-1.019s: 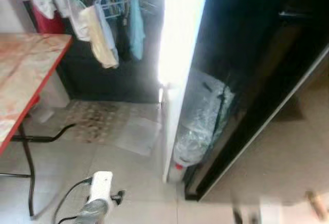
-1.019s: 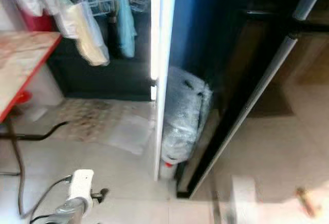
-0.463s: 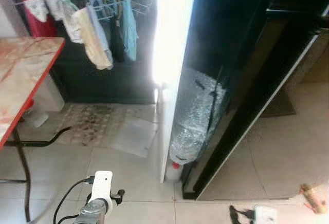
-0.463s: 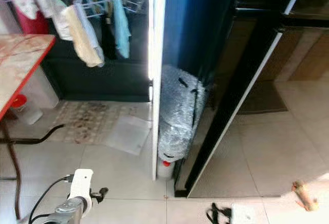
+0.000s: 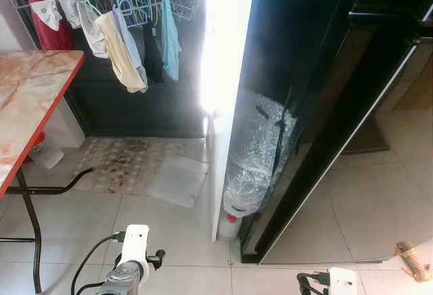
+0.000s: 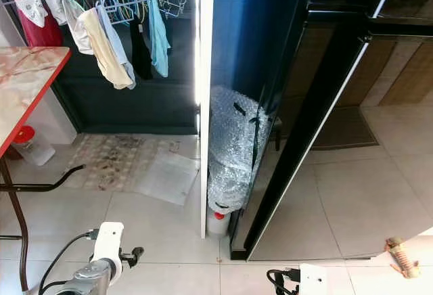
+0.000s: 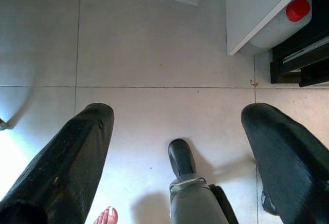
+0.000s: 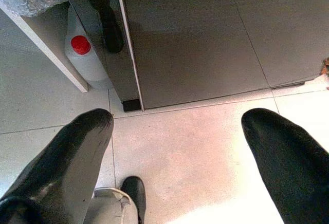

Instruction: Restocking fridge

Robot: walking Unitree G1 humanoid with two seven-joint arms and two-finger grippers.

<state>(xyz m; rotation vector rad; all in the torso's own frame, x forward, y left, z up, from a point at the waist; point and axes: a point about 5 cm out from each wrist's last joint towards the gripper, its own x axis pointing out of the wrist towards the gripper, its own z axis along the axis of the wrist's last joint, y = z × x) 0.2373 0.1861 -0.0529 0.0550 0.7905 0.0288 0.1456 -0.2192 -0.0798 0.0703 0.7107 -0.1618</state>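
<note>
While both grippers, left (image 7: 177,131) and right (image 8: 177,131), hang spread and empty, approach step: fridge (image 5: 318,92) at 1 o'clock; next, reach its door.

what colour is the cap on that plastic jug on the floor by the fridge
Red. The jug's cap shows best in the right wrist view, on a translucent white jug.

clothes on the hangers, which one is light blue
The light blue garment, hanging farthest toward the white panel. Beside it hang a black piece and a cream garment; a red cloth hangs at the far end.
</note>
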